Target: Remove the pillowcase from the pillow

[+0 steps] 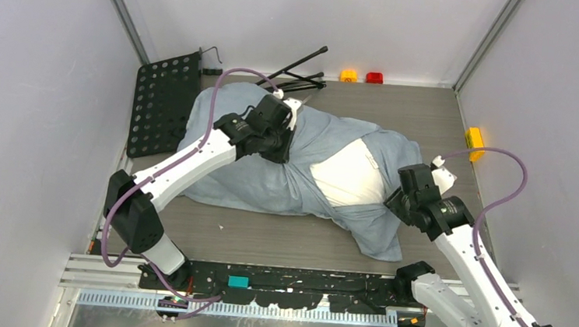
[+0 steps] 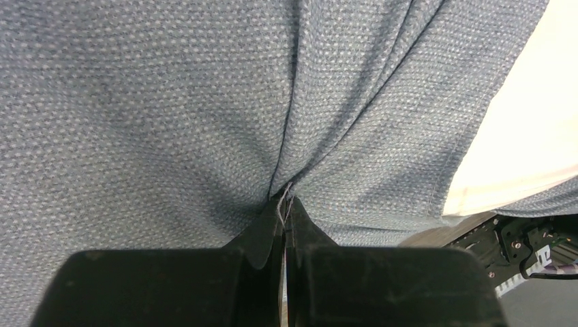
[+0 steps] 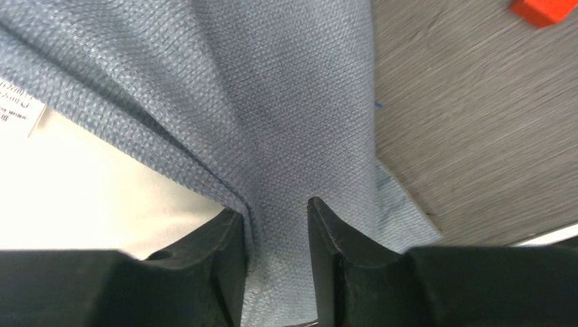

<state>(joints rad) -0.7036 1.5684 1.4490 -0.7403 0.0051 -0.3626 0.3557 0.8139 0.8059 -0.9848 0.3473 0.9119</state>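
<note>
Left pincer is clamped on a fold of the limp blue-grey cloth pillowcase. Right pincer stands narrow astride its edge; I cannot tell whether it grips. The plump white pillow lies half-covered on the grey wood-grain desk.

The pillow inside the pillowcase, in the middle of the table.
The pillow shows right of centre (only partly uncovered); a perforated board is left of the pillowcase, a folded tripod behind it, two small blocks at the far edge.
</note>
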